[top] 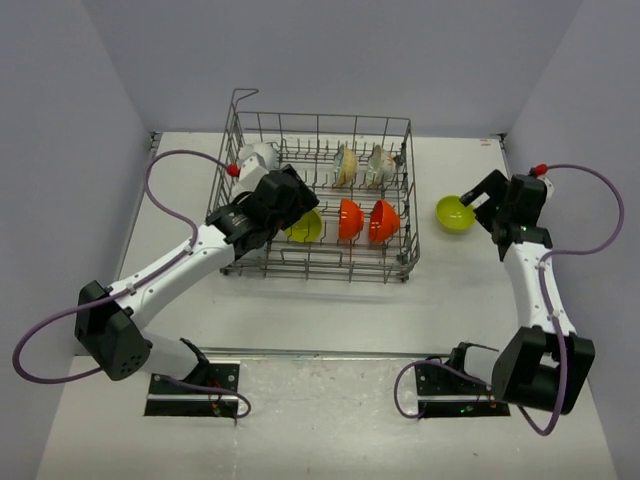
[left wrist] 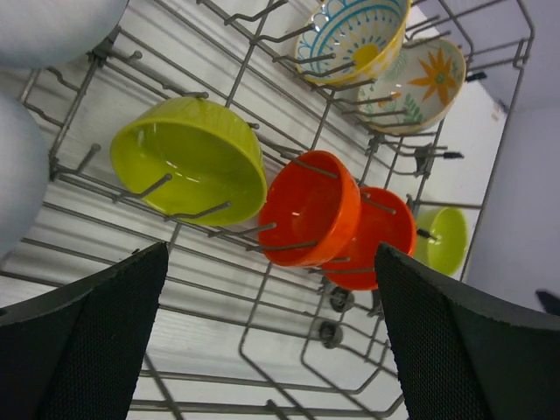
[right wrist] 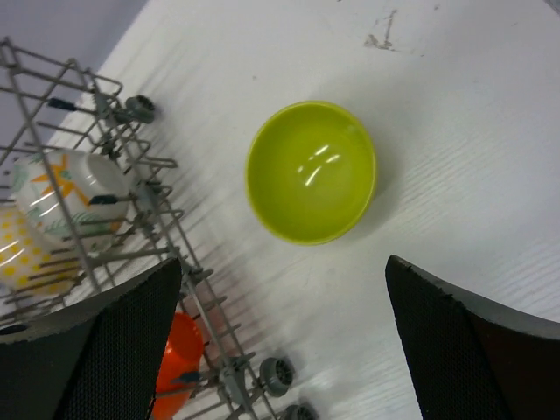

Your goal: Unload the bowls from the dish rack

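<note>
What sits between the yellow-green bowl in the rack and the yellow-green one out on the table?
Two orange bowls, then the dish rack's right wire wall and a bare strip of table, clearest in the top view.

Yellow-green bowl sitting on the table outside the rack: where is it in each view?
Top external: yellow-green bowl, right of the dish rack.
Left wrist: far right, behind the rack's end wires.
Right wrist: just above centre.
Shared landmark: the end orange bowl, in the rack nearest it.
</note>
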`<state>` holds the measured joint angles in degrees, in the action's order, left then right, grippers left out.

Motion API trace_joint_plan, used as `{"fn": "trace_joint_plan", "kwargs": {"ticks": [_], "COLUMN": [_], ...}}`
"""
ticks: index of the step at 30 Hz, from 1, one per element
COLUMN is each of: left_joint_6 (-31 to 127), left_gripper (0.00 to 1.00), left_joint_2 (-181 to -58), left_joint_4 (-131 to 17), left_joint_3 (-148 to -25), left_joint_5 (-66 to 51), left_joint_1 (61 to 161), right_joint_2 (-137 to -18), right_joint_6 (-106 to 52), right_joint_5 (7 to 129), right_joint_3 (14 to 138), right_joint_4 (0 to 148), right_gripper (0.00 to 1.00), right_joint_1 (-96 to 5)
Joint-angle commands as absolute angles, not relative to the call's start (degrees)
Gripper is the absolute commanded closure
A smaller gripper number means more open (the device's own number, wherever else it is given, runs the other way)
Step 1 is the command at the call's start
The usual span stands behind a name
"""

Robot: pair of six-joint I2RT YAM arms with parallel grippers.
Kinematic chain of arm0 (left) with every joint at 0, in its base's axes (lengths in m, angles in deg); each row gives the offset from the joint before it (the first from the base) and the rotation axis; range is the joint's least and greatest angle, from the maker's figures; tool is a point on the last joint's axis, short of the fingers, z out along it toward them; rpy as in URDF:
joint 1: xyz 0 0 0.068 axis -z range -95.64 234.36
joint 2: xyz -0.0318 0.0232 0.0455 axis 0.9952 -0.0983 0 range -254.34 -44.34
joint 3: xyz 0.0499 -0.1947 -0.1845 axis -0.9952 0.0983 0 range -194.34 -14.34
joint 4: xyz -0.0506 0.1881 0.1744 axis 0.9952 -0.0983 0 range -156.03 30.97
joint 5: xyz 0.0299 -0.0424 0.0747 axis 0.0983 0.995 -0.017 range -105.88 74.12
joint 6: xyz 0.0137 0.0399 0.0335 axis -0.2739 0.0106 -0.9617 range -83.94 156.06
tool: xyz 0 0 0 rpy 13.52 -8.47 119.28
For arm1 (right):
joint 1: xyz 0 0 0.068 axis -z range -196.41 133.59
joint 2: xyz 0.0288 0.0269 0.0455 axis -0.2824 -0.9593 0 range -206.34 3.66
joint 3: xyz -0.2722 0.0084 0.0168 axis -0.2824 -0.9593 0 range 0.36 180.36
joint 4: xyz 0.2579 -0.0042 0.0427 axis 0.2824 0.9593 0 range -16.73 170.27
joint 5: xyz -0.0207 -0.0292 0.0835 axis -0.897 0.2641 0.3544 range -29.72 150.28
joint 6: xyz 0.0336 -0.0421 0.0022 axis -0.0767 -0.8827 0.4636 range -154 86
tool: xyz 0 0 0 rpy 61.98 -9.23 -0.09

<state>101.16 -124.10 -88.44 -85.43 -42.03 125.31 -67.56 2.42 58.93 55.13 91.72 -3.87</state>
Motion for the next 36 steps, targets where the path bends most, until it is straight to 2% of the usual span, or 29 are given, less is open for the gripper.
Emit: {"fn": "trace_joint_plan", "kwargs": {"ticks": [1, 5, 9, 15, 17, 23, 30, 33, 36], "left_joint_6": [118.6, 127.1, 128.9, 129.5, 130.1, 132.7, 131.3, 132.7, 133.0], "left_gripper": [0.0, 0.0, 0.01, 0.08, 0.15, 0.23, 0.25, 0.38, 0.43], "left_joint_2": [-126.4, -130.3, -133.5, -139.0, -140.0, -140.9, -142.1, -142.5, -143.1], "left_joint_4": [-86.6, -87.9, -85.6, -84.6, -84.7, -81.5, -77.3, -76.5, -75.7], "left_joint_3": [-85.4, -85.4, -85.7, -88.7, -89.0, -86.1, -85.0, -84.0, -83.7], "left_joint_5": [-46.2, -48.1, -48.7, -51.2, -53.0, -57.8, -58.8, -58.1, -57.5], "left_joint_1": [125.3, 125.3, 125.3, 125.2, 125.2, 125.1, 124.8, 124.4, 123.9], "right_joint_2": [-61.7, -54.2, -48.2, -39.3, -37.4, -37.0, -36.1, -35.5, -35.1], "right_joint_6": [3.3, 3.0, 3.1, 1.9, 1.4, -0.4, 0.0, 0.1, -0.1], "right_joint_5": [65.6, 72.6, 76.2, 79.8, 80.4, 81.3, 82.9, 83.2, 83.4], "right_joint_3": [51.0, 47.2, 45.3, 46.3, 46.7, 46.9, 46.9, 47.1, 47.3], "right_joint_4": [90.5, 90.7, 91.1, 94.0, 94.6, 95.1, 94.4, 94.4, 94.6], "right_gripper": [0.01, 0.01, 0.01, 0.01, 0.01, 0.01, 0.01, 0.01, 0.01], "right_joint_1": [-4.1, -4.1, -4.1, -4.1, -4.1, -4.1, -4.1, -4.1, -4.1]}}
